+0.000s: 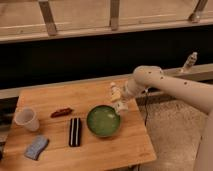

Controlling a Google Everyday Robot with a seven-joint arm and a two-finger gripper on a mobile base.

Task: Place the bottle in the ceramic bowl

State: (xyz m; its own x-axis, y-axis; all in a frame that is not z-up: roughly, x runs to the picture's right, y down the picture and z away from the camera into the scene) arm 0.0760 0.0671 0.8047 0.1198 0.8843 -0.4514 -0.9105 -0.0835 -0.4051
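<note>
The small cream-white bottle (115, 92) hangs above the wooden table (55, 100), just past the far right rim of the green ceramic bowl (103, 120). My gripper (120, 101) is shut on the bottle, at the end of the white arm that reaches in from the right. The bowl sits on the table at centre right and looks empty. The bottle is higher than the bowl's rim and touches neither the bowl nor the table.
A translucent white cup (26, 119) stands at the table's left. A reddish-brown item (61, 112), a black rectangular object (75, 131) and a blue sponge (36, 147) lie left of the bowl. A slim clear bottle (189, 62) stands on the ledge at the right.
</note>
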